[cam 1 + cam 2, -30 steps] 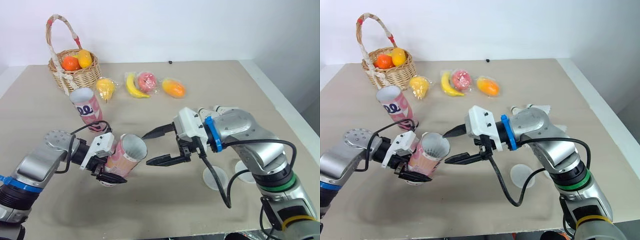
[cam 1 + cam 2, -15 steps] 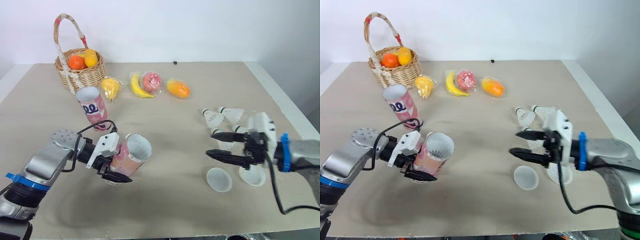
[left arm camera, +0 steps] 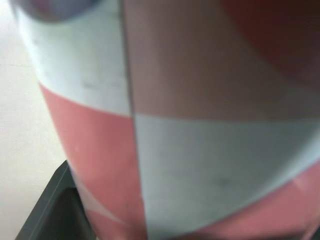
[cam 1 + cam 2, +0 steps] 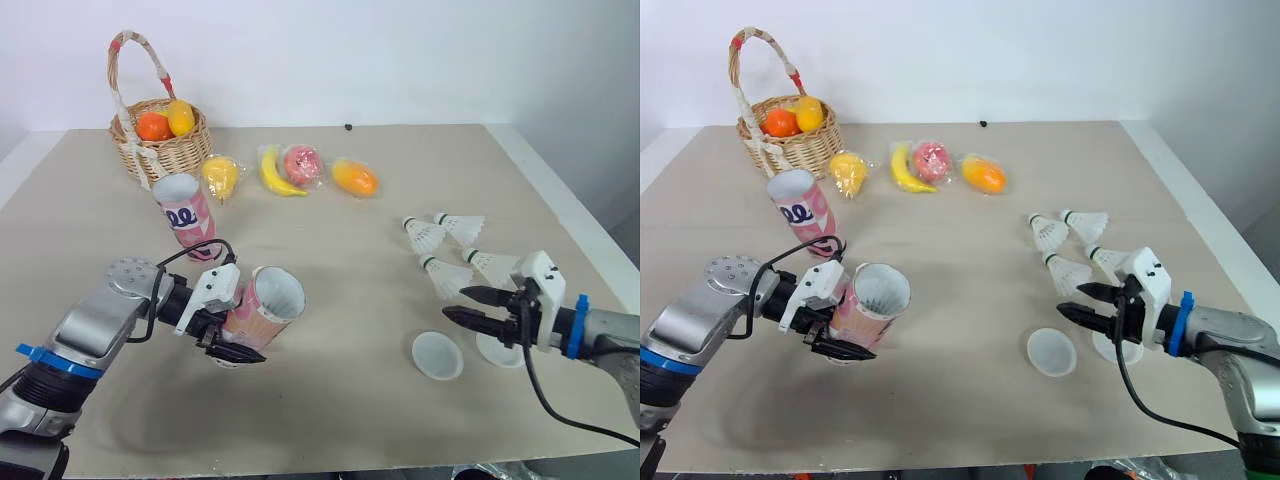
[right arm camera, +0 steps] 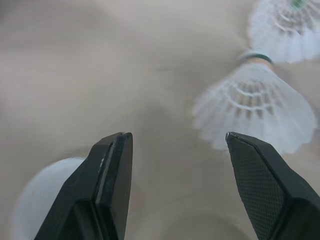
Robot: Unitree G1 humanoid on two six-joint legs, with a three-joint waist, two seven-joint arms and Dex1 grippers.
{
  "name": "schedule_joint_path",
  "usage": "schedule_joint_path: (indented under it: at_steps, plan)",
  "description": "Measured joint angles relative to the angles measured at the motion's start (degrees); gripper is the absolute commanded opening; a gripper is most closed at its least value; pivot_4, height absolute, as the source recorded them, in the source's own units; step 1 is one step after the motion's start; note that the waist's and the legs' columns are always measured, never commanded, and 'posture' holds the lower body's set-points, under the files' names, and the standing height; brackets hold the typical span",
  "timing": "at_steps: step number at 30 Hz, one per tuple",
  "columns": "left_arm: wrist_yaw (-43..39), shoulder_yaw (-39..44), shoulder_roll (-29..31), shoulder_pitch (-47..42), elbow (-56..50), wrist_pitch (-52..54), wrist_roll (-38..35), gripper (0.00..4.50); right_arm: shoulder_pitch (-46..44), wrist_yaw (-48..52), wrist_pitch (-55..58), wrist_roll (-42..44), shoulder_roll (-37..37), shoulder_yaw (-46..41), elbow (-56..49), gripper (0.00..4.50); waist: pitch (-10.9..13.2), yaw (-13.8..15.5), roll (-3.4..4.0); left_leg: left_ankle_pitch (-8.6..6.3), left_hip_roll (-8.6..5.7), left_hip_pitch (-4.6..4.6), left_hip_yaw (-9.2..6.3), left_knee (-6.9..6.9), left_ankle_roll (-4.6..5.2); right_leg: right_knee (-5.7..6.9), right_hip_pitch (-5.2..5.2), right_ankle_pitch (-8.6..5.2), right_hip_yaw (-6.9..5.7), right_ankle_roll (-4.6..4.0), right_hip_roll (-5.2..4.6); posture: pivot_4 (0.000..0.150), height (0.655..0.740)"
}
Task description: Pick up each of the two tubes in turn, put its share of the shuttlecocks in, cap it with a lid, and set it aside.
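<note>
My left gripper is shut on a pink and white tube, held tilted above the table with its open mouth facing right; its wall looms close in the left wrist view. A second tube stands upright behind it. Several white shuttlecocks lie at the right. My right gripper is open just right of the nearest shuttlecock, holding nothing. Two white lids lie below it, one to its left and one partly under the gripper.
A wicker basket with fruit stands at the back left. Bagged fruit, including a banana and an orange piece, lies in a row along the back. The table's right edge runs close to my right arm.
My right gripper has pulled away from the tube's mouth, moved right and come down beside the shuttlecocks and lids, still open. The left gripper keeps the tube in place.
</note>
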Motion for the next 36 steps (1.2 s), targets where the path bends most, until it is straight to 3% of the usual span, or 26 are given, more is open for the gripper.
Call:
schedule_joint_path:
  at_steps: [15,18,23,36]
  plan:
    - [1.4,0.6,0.0,1.3,-1.8,1.2,-0.5,3.51,-8.5,-1.6,-4.4,-5.1,3.5,7.7,9.0,3.21,0.0,0.0,0.01,0.0,-0.15,-0.01,0.12,0.02,0.0,-0.01,-0.02,0.02,0.39,0.18,0.0,0.15,0.7298]
    - [1.5,0.7,0.0,1.5,-1.9,1.2,-0.6,3.51,-11.2,-3.0,-5.7,-7.0,5.0,9.2,11.4,2.31,0.0,-0.1,0.01,0.0,-0.19,0.0,0.19,0.02,0.0,-0.01,-0.03,0.05,0.52,0.23,0.0,0.15,0.7298]
    - [1.6,0.7,0.0,1.8,-2.4,1.4,-0.9,3.51,-12.5,-3.5,-6.9,-8.1,5.6,9.4,13.0,0.03,0.0,-0.1,0.01,-0.01,-0.23,-0.02,0.24,0.02,0.01,-0.01,-0.04,0.02,0.64,0.34,0.0,0.15,0.7298]
    - [1.3,0.6,-0.1,1.3,-1.9,2.2,-0.9,3.51,-7.7,8.3,-6.0,0.4,1.5,8.0,-0.7,0.03,0.0,-0.2,0.01,-0.05,-0.31,0.0,0.31,0.08,0.09,-0.01,-0.03,0.03,0.86,0.51,0.0,0.15,0.7298]
